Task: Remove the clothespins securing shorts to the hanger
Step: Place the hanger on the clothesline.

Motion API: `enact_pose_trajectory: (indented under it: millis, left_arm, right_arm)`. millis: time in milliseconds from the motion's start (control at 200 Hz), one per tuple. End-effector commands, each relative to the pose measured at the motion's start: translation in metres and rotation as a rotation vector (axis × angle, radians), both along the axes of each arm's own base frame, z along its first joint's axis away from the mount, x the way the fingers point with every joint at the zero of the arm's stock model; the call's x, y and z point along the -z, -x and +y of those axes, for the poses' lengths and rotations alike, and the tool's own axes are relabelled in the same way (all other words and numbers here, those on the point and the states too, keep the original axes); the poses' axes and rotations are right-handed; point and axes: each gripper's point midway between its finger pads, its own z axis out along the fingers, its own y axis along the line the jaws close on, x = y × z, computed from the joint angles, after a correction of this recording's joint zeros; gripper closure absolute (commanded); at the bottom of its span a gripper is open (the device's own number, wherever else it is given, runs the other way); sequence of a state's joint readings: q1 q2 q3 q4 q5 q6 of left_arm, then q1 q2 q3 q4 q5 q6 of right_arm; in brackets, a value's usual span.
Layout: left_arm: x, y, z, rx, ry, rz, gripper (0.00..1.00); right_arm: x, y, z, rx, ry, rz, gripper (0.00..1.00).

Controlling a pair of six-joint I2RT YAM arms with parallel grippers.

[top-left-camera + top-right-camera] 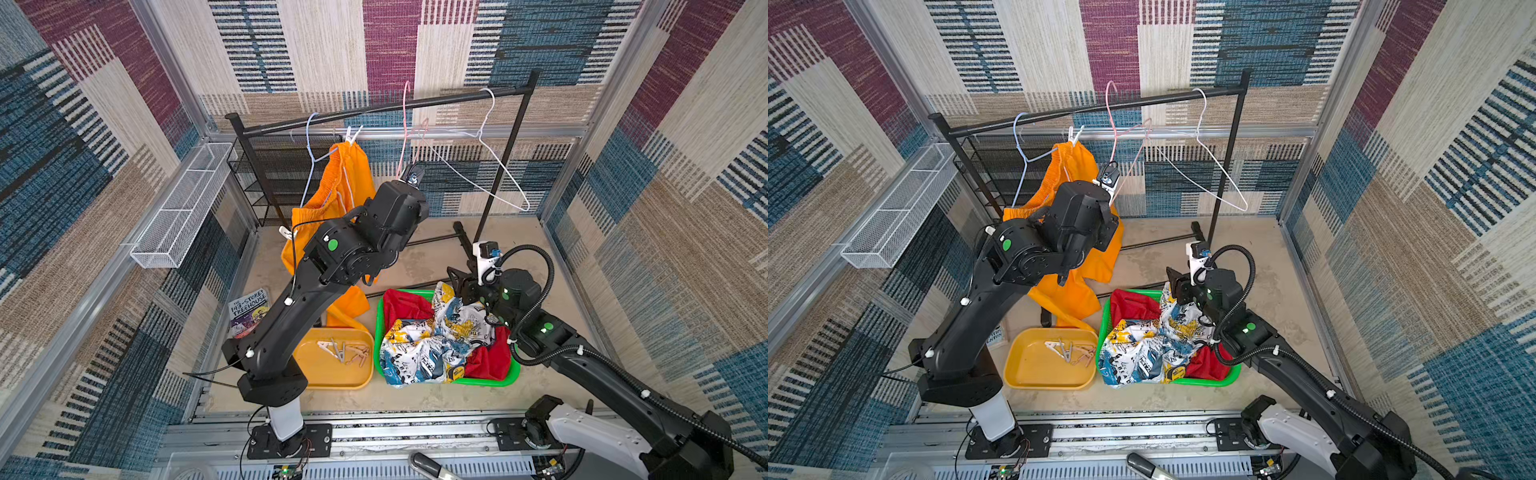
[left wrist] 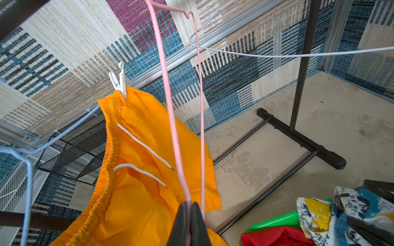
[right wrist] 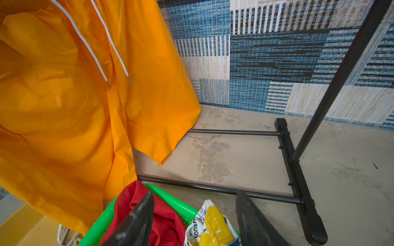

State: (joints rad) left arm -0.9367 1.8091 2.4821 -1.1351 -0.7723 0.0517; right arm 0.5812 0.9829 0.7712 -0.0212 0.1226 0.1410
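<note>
One white clothespin, clipped on the top waistband corner of the orange shorts and pinning that corner to the blue hanger. Hung from the black rail by that single corner, with the rest of the waistband sagging and both legs drooping low behind the yellow tray. At the lower end of the waistband, a small white piece, too small to make out. Inside the tray, loose clothespins in a small heap, white and pale tan. Just beside the tray on the worktop, a green basket holding the red shorts and the printed shorts, crumpled together, with printed cloth spilling over the near rim. Left fingers pressed together on the lower wire of the pink hanger, itself hooked on the rail next to the orange shorts. Right fingers spread apart with nothing between them, well above the far edge of the basket, by the printed cloth. Further along the rail, a white hanger, tilted. Behind the rack, a black mesh shelf; on the side wall, a white wire rack; near the left arm, a book lying flat on the worktop.
</note>
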Motion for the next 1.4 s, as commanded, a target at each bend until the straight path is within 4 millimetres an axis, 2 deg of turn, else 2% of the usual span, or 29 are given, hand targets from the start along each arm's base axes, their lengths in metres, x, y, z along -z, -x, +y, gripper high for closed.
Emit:
enact_pose_trajectory:
  millis: [0, 250, 441, 661, 892, 1202, 1347, 1393]
  left_arm:
    - [-0.005, -0.006, 0.003, -0.039, -0.046, -0.035, 1.00]
    - [-0.005, -0.021, -0.007, -0.060, -0.100, -0.063, 1.00]
    - [0.008, -0.030, -0.015, -0.063, -0.117, -0.042, 1.00]
    - [0.020, -0.039, -0.015, -0.068, -0.097, -0.009, 1.00]
    - [0.031, -0.049, -0.006, -0.083, -0.072, 0.033, 1.00]
    - [0.044, -0.048, -0.007, -0.071, -0.060, 0.077, 1.00]
    - [0.040, -0.043, -0.007, -0.055, -0.034, 0.080, 1.00]
    - [0.037, -0.041, -0.006, -0.048, -0.022, 0.078, 0.90]
  right_arm:
    - [-0.010, 0.001, 0.003, -0.013, -0.037, -0.029, 0.37]
    - [-0.011, 0.004, 0.003, -0.023, -0.049, -0.030, 0.37]
    - [-0.013, 0.007, 0.004, -0.039, -0.059, -0.037, 0.37]
    - [-0.014, 0.009, 0.007, -0.057, -0.061, -0.036, 0.37]
    - [-0.014, 0.009, 0.008, -0.062, -0.064, -0.036, 0.37]
    - [-0.014, 0.008, 0.009, -0.065, -0.066, -0.036, 0.37]
    - [-0.015, 0.008, 0.009, -0.065, -0.066, -0.036, 0.36]
    - [-0.015, 0.008, 0.010, -0.068, -0.064, -0.036, 0.36]
